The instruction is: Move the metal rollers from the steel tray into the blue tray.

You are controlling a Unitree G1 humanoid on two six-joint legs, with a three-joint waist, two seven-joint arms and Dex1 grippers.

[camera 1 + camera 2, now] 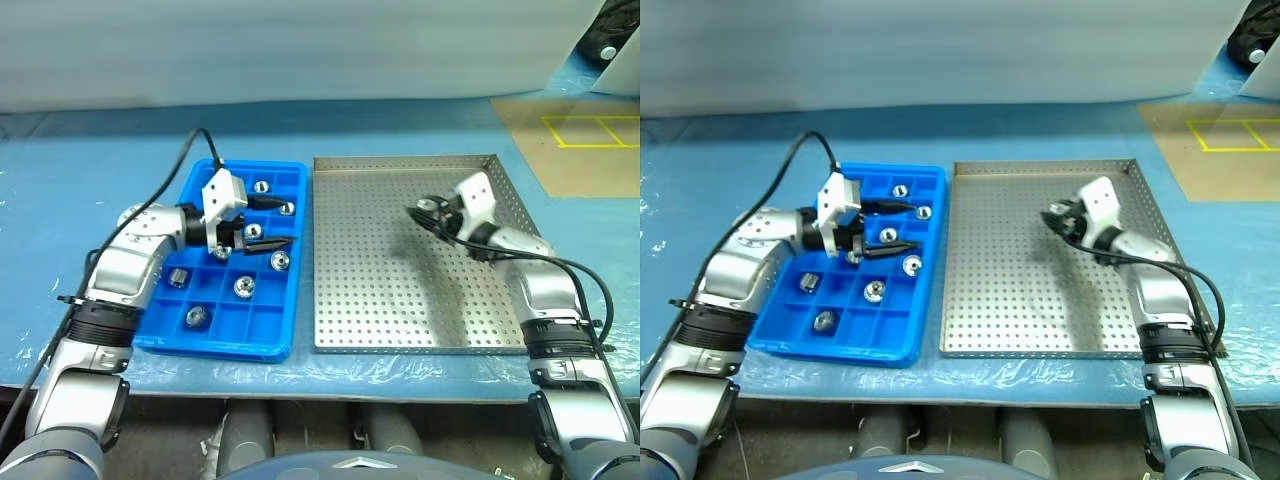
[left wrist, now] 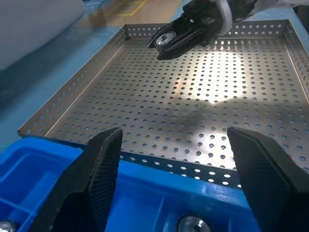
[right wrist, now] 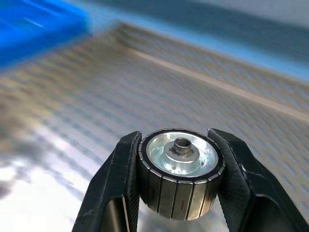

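My right gripper [image 1: 420,210] hovers above the far part of the steel tray [image 1: 400,290], shut on one metal roller [image 3: 181,169]. That roller is a ribbed silver cylinder with a central hub, clamped between both fingers; it also shows from the left wrist as the held roller [image 2: 166,39]. No loose rollers lie on the perforated floor. Left of the steel tray sits the blue tray [image 1: 215,345], with several rollers in its compartments, such as one roller [image 1: 243,287]. My left gripper [image 1: 275,222] hangs open over the blue tray, pointing toward the steel tray with nothing between its fingers.
Both trays rest side by side on a blue table cover [image 1: 80,170]. A cardboard sheet with yellow tape lines [image 1: 590,140] lies at the far right. A black cable [image 1: 190,150] arcs from my left wrist over the table's left side.
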